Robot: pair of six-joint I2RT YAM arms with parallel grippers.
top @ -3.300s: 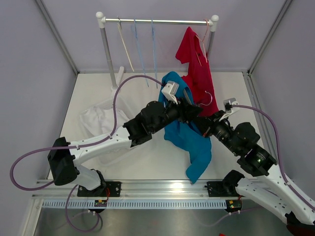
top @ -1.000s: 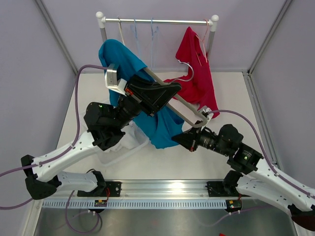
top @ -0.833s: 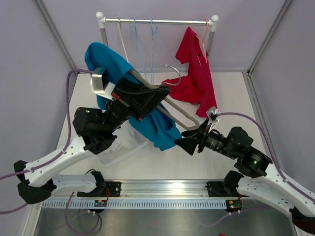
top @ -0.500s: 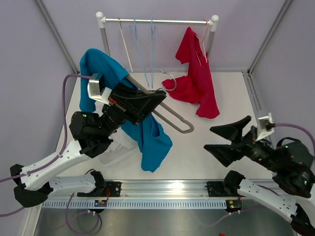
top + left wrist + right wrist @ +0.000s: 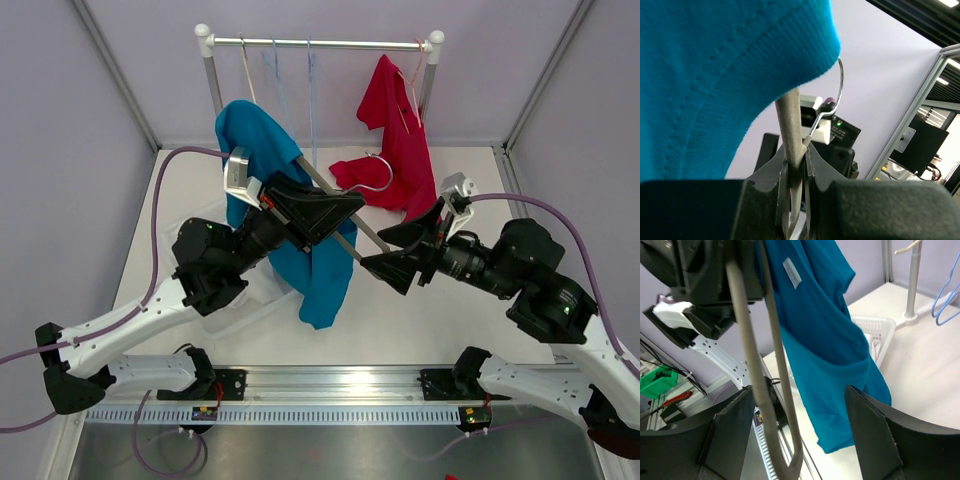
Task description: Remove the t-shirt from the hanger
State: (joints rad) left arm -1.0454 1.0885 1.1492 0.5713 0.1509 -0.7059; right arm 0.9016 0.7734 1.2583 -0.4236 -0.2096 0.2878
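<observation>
Right pincer (image 5: 371, 250) back beside one hanger (image 5: 746, 355), one blue t-shirt (image 5: 320, 275)

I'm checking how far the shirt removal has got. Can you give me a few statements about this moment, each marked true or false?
1. The left gripper is shut on the hanger. True.
2. The right gripper is shut on the blue t-shirt. False: it is open and holds nothing.
3. The blue t-shirt lies flat on the table. False: it is draped over the hanger, held up in the air.
4. A red t-shirt hangs at the right end of the rack. True.
</observation>
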